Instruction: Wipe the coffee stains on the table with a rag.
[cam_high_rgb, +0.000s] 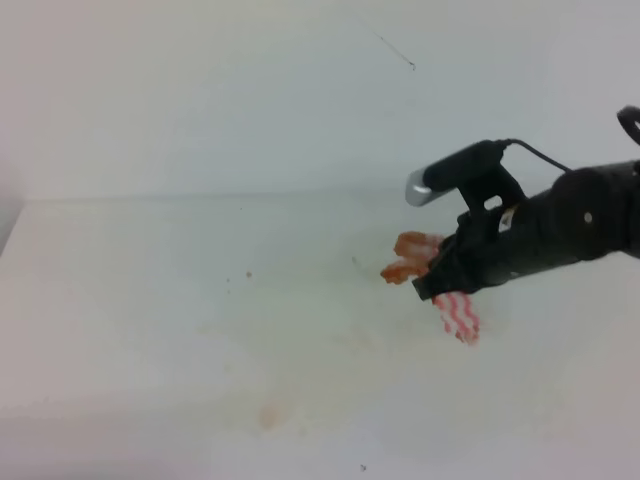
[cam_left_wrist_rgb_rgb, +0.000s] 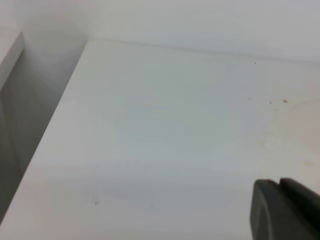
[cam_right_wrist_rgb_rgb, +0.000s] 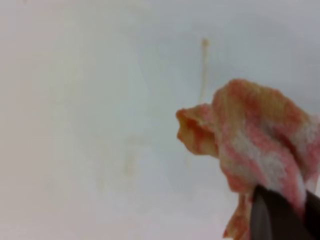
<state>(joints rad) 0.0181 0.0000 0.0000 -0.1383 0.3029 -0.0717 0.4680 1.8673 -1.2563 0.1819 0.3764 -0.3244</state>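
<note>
Clamping rag (cam_high_rgb: 455, 315), right gripper (cam_high_rgb: 436, 282) over table (cam_high_rgb: 150, 300); faint coffee stains (cam_high_rgb: 268, 414) near; left gripper's state unclear.

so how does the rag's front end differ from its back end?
In the high view the rag's front end, ahead of the right gripper, is stained orange-brown and bunched. The back end shows clean red-and-white zigzag stripes and lies flatter. Both stick out past the shut jaws.

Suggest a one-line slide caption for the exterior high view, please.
Right gripper holds the striped rag over the white table, faint coffee stains remaining.
</note>
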